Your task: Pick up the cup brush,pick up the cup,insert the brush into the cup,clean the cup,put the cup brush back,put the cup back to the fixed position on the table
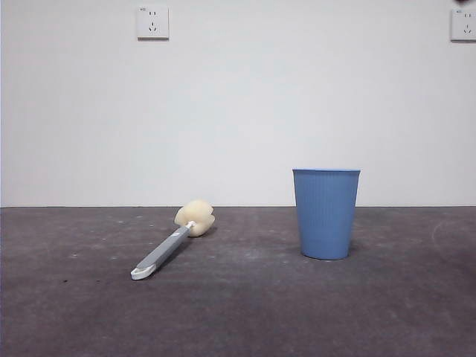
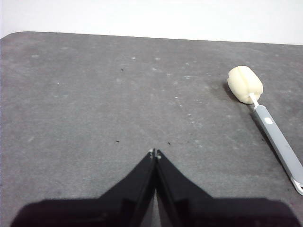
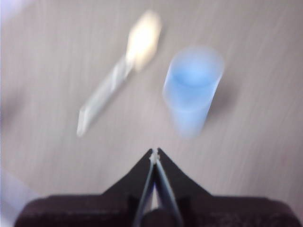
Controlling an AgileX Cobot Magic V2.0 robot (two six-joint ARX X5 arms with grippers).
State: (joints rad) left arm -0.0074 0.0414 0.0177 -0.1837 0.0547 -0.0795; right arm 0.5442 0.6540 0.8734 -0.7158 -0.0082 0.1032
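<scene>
Flat on the table lies the cup brush, left of the cup and well apart from it; its long axis slants, sponge head toward the far wall, white handle tip toward the camera. Upright stands the cup. Left gripper and right gripper are both clenched, grasping nothing, above the table.

**Where your three cameras sat**

Your front camera sat low, level with the table, facing the far edge and the wall behind it. Your left wrist camera looked down, close, toward that same far edge. Your right wrist camera hung higher, blurred. All three shared the cup brush, and two shared the cup.
</scene>
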